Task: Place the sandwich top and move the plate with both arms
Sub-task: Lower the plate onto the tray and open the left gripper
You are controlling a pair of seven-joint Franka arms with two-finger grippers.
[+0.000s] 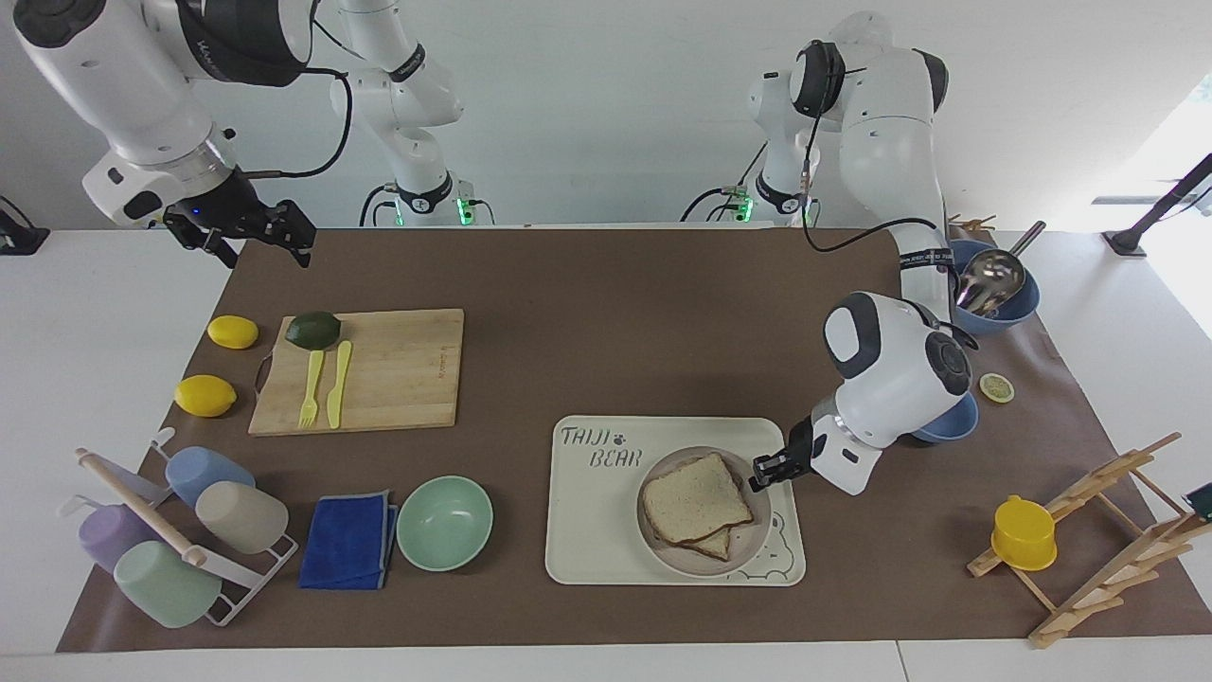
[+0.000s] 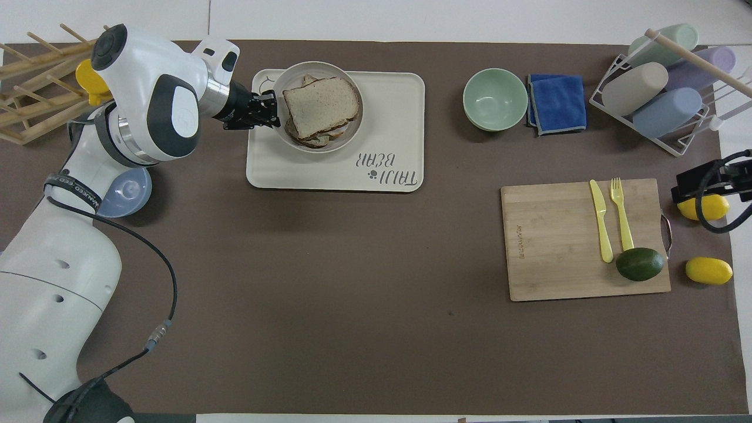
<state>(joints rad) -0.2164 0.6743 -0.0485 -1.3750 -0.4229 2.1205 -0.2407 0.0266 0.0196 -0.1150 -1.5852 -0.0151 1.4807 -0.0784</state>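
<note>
My left arm stretched far forward, forearm sloping down, wrist bent sideways. Left pincer (image 1: 765, 468) low, fingers clamped on a rim. My right arm waits, elbow high; right pincer (image 1: 248, 230) hangs raised off the counter, fingers spread, pointing down.

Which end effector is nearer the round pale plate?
Left. The left end effector is at the round pale grey-beige plate's rim over the cream tray; the right end effector waits beyond the wooden cutting board.

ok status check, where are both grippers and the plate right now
Left gripper at the plate rim, plate on the bear tray. Sandwich top sits on the stack. Right gripper waits over the table's edge near the cutting board. Nothing in the way.
</note>
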